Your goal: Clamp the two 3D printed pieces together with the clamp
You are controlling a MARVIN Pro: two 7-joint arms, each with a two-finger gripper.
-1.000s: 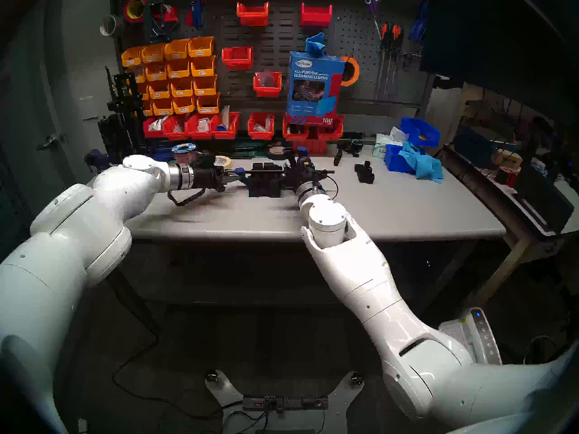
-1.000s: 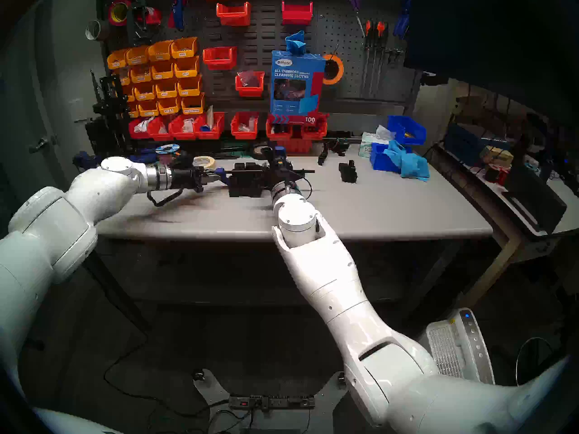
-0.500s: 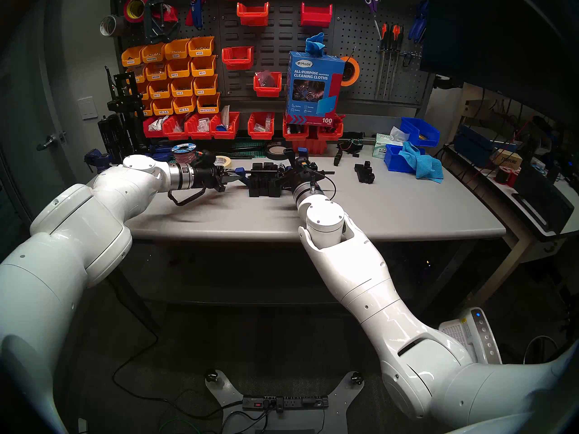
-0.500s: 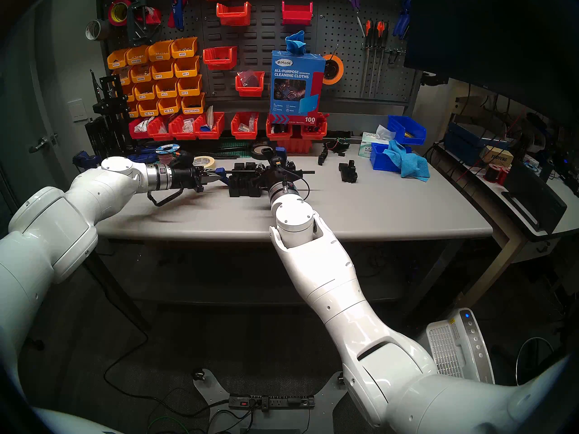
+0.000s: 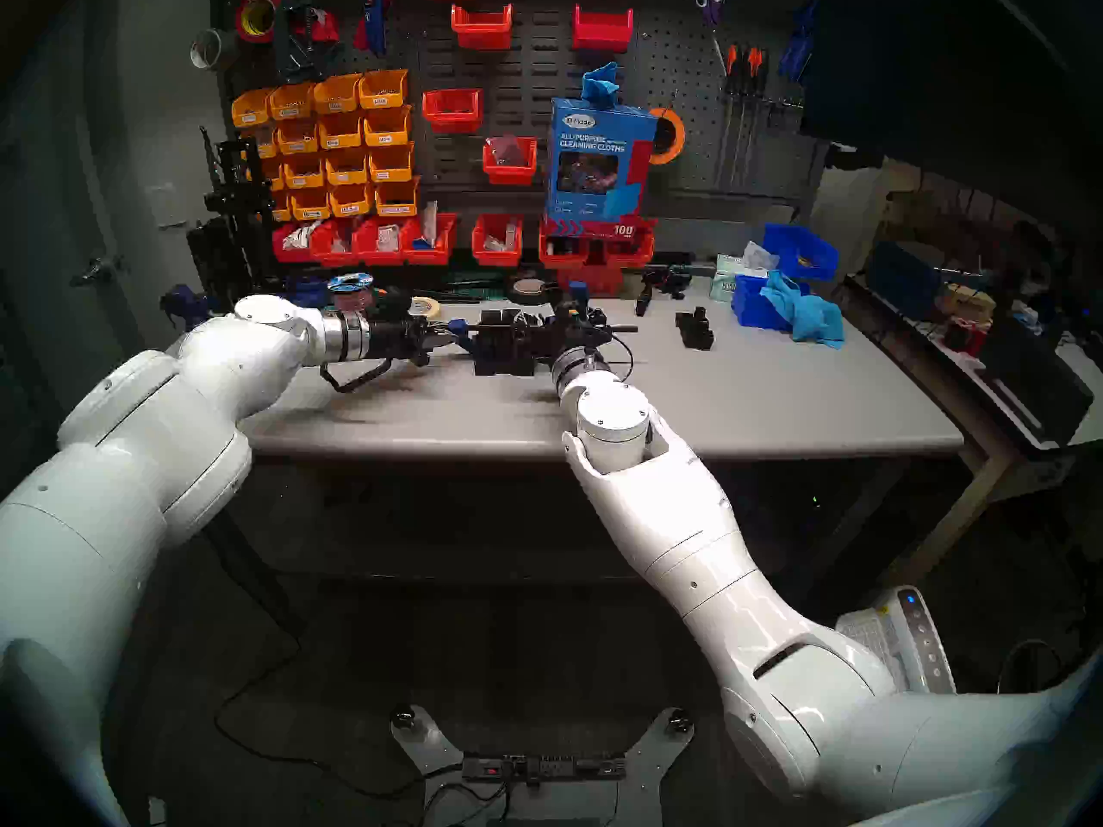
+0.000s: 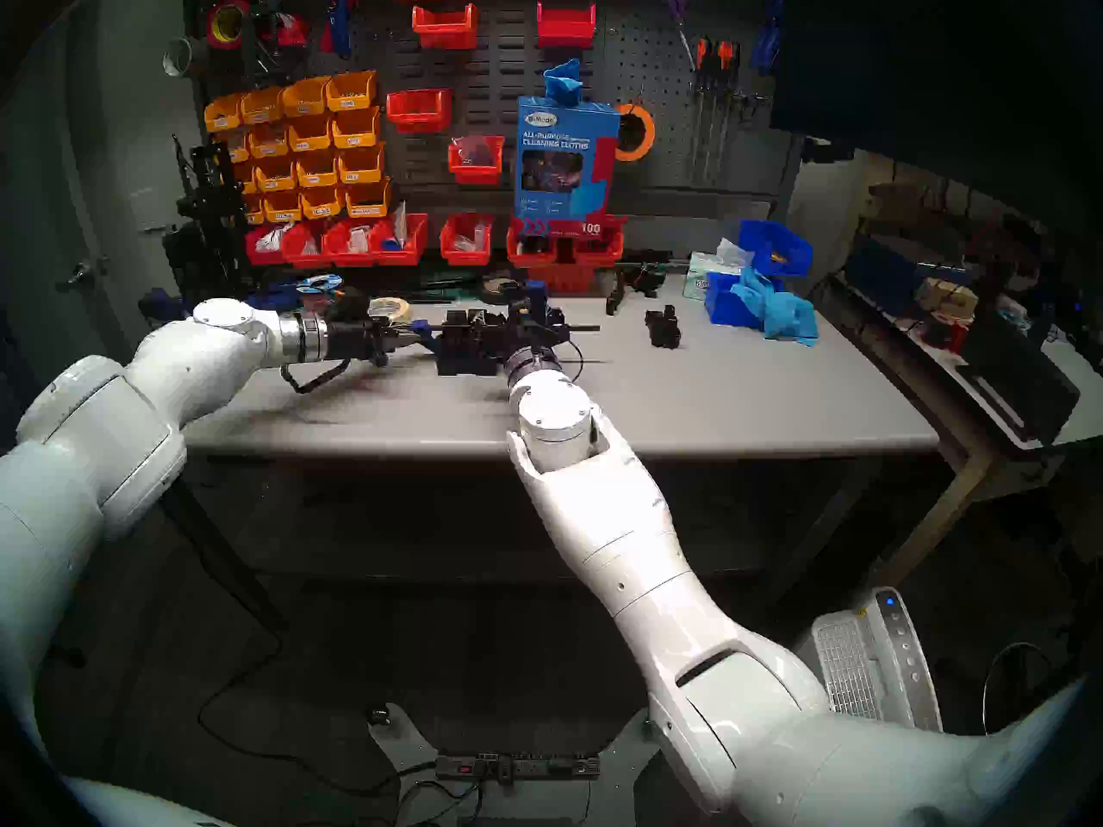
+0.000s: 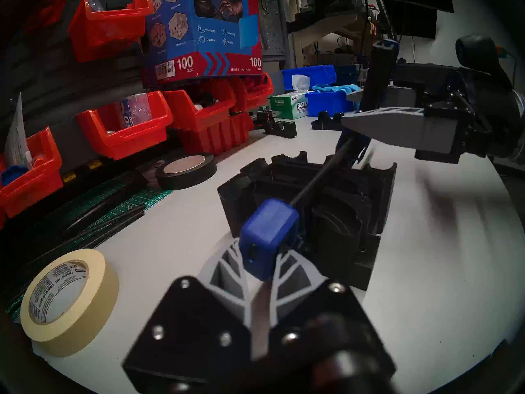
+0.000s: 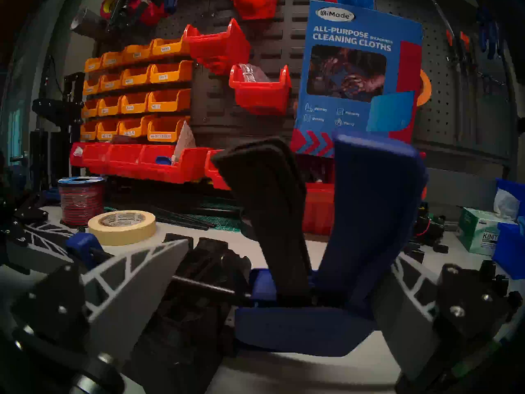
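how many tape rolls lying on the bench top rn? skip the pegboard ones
2. Beige masking tape roll lies flat at rear left; black tape roll lies flat to its right, in front of the red bins. The arms could hide more.

Workshop: pegboard (image 5: pixel 686 62) with parts bins (image 5: pixel 334 145), hung screwdrivers (image 5: pixel 740 68), workbench (image 5: pixel 746 402).

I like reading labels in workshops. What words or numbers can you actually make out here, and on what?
"UiMade", "ALL-PURPOSE CLEANING CLOTHS": cleaning cloths box, front.
"100 PACK": same box, bottom.
"KIMTE", cut off: green tissue box.
Masking tape roll: print too blurred.
Orange bin labels: too small to read.
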